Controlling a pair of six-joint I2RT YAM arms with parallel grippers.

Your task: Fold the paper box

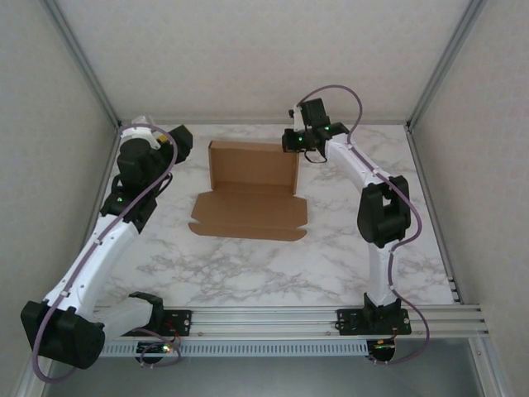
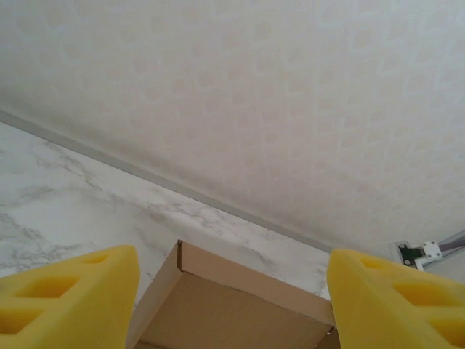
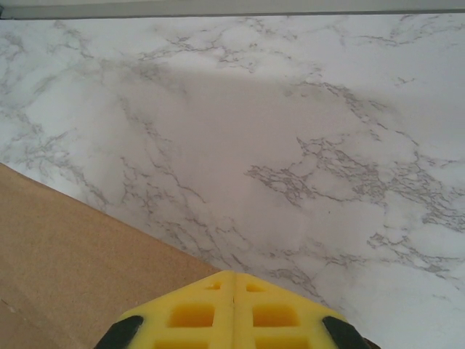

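**Box half-formed, right gripper at far corner, lid not closed**

The paper box (image 1: 250, 192) sits mid-tabletop (image 1: 248, 273), toward the far side. The far half stands up as a shallow tray with walls raised. The near half lies flat on the marble as the lid panel with its flaps.

The left gripper (image 2: 232, 256) is released, yellow fingers (image 2: 69, 294) wide apart. It hangs high up to the left of the box, a corner of which shows between them, and holds nothing. The right gripper (image 3: 234, 280) is clenched with its pads pressed together and nothing between them. It sits at the tray's far-right corner, by the cardboard edge. I can't tell whether it touches the box.

Step, as I judge it: tray walls are formed and the right arm is steadying or setting the side walls. Lid fold not yet done.

The next move likely calls for one gripper to brace the tray while the other gets under the flat lid panel, swings it over and tucks the flaps. The risk is light cardboard sliding on the smooth marble.

Container: the tray interior shows bare cardboard, nothing inside.
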